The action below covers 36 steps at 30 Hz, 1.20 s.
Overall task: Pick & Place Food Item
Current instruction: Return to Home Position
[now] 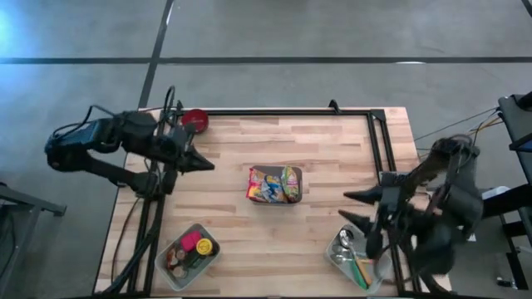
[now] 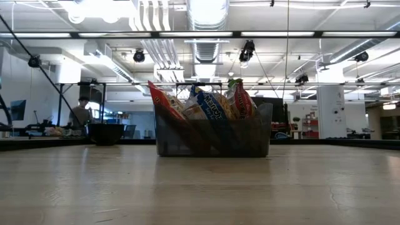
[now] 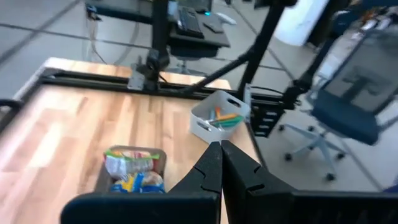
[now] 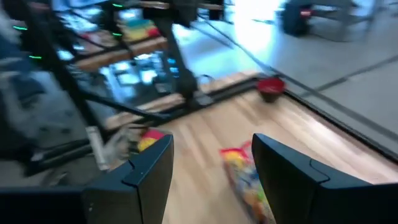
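Left gripper: we found it over the left part of the table, close to the red bowl — fingers pressed together with nothing between them.
Right gripper: it hung at the table's right edge, just beside the right grey bin, with its fingers partly open and empty.
Spoons: we saw them lying inside the right grey bin, green and orange among them.
Snack packets: they stood packed in the dark bin at the table's centre.
Left grey bin: it sat by the high view's lower left edge, holding small red and yellow items.
Background: a person showed far behind the table — low view only.
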Motion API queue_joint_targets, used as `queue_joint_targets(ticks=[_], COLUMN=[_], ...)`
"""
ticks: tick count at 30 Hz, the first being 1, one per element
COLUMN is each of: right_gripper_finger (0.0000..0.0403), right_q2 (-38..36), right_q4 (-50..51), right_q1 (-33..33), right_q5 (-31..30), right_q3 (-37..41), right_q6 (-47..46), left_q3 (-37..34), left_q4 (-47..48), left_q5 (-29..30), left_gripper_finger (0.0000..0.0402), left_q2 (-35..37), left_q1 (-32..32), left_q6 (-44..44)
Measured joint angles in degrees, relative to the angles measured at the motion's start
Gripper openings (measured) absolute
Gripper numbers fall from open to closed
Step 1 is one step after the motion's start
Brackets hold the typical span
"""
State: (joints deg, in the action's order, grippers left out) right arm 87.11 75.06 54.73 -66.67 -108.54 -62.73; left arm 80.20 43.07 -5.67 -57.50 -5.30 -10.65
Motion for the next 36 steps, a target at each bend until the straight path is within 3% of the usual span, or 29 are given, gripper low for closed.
queue_joint_targets(ticks=[3, 5, 7, 10, 11, 13, 15, 21, 27, 32, 36], right_gripper_finger=[0.0213, 0.0213, 0.0213, 0.0213, 0.0213, 0.0213, 0.0213, 0.0213, 0.0213, 0.0213, 0.0213], right_q2=[-5.5, -8.8, -12.1, -16.6, -17.8, -20.3, -22.8, -32.3, -44.8, -53.9, -58.5], right_q4=[-15.2, -29.0, -44.7, -64.0, -66.8, -66.9, -66.2, -68.5, -70.2, -70.8, -72.4], right_q1=[-1.5, -3.8, -7.6, -15.4, -18.1, -23.7, -28.3, -35.5, -36.5, -36.4, -36.4], right_q5=[3.0, 8.5, 18.1, 38.0, 43.8, 49.6, 50.5, 55.6, 55.4, 50.0, 49.4], right_q3=[6.3, 11.5, 17.1, 25.0, 27.4, 31.8, 36.2, 47.7, 60.8, 70.9, 78.6], right_q6=[12.5, 24.1, 36.3, 49.4, 50.6, 48.2, 43.9, 43.9, 42.8, 40.1, 37.5], left_q3=[-4.4, -7.9, -11.6, -15.9, -17.1, -19.4, -22.1, -35.5, -48.5, -53.0, -56.8], left_q4=[-2.4, -3.8, -5.9, -9.8, -10.6, -11.3, -12.8, -22.2, -37.8, -39.1, -43.7], left_q5=[-8.7, -10.5, -10.7, -11.0, -11.1, -11.2, -11.2, -10.9, -11.9, -12.9, -12.2], left_gripper_finger=[0.0, 0.0, 0.0, 0.0, 0.0, 0.0, 0.0, 0.0, 0.0, 0.0, 0.0], left_q2=[3.2, 5.6, 7.6, 9.6, 10.2, 11.4, 12.6, 18.1, 23.8, 25.6, 25.4], left_q1=[8.3, 12.5, 15.3, 16.4, 16.4, 16.4, 16.4, 16.5, 16.5, 15.7, 15.2], left_q6=[0.6, 0.6, 0.5, 0.8, 1.8, 4.4, 6.0, 4.6, -3.0, -4.2, -4.4])
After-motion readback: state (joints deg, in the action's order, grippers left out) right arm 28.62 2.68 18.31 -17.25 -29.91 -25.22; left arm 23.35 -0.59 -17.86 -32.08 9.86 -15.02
